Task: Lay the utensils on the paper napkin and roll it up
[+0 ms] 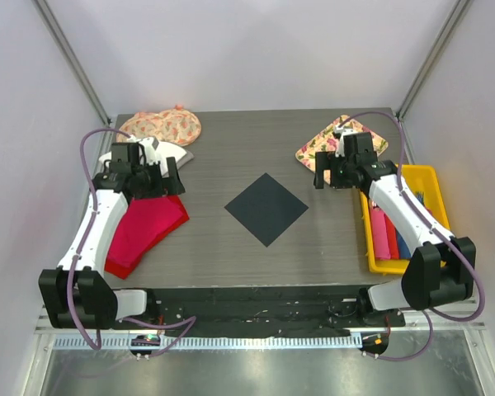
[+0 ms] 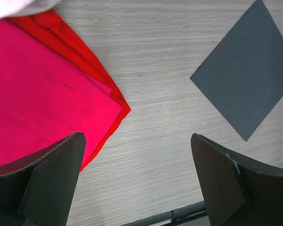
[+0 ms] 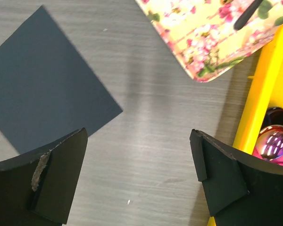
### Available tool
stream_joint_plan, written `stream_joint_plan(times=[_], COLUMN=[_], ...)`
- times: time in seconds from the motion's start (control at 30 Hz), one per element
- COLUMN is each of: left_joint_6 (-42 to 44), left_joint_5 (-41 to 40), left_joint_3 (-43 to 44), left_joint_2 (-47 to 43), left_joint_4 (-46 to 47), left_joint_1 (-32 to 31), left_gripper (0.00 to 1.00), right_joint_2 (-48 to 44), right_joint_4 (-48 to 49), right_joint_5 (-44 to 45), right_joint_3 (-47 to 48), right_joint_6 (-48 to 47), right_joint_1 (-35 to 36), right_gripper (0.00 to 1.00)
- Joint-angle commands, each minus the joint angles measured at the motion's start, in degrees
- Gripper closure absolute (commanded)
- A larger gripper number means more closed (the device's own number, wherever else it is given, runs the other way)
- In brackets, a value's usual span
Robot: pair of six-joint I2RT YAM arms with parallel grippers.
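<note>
Nothing done yet, by the look of it: the dark paper napkin (image 1: 266, 208) lies flat and bare in the middle of the overhead frame, while the utensils (image 3: 273, 142) sit in the yellow tray (image 1: 433, 172) at the right edge. The left gripper (image 2: 137, 141) hovers by the red cloth (image 1: 144, 227) at left, jaws wide apart and empty, and the right gripper (image 3: 137, 136) hangs between napkin and tray, spread too, holding nothing. Everything's ahead: fetch the cutlery, lay it on the napkin, roll.
</note>
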Motion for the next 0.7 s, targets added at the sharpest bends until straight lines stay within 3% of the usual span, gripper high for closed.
stream_joint_plan(times=[0.0,0.23,0.67], left_joint_6=[-1.66,0.54,1.42], left_joint_5=[-4.36,-12.63,-11.05], left_joint_3=[1.53,2.50,1.01], left_joint_2=[-3.00,-5.64,-6.17], left_joint_4=[4.47,10.54,10.71], left_joint_1=[0.14,0.22,0.14], left_gripper=[0.00,0.00,0.00], right_joint_2=[4.17,13.05,36.26], right_joint_4=[3.51,7.46,6.50], right_joint_5=[6.37,10.24,16.57], right_joint_3=[7.31,19.02,42.74], right_joint_6=[2.26,2.52,10.34], right_joint_1=[-0.06,-1.20,-10.43], right_gripper=[0.00,0.00,0.05])
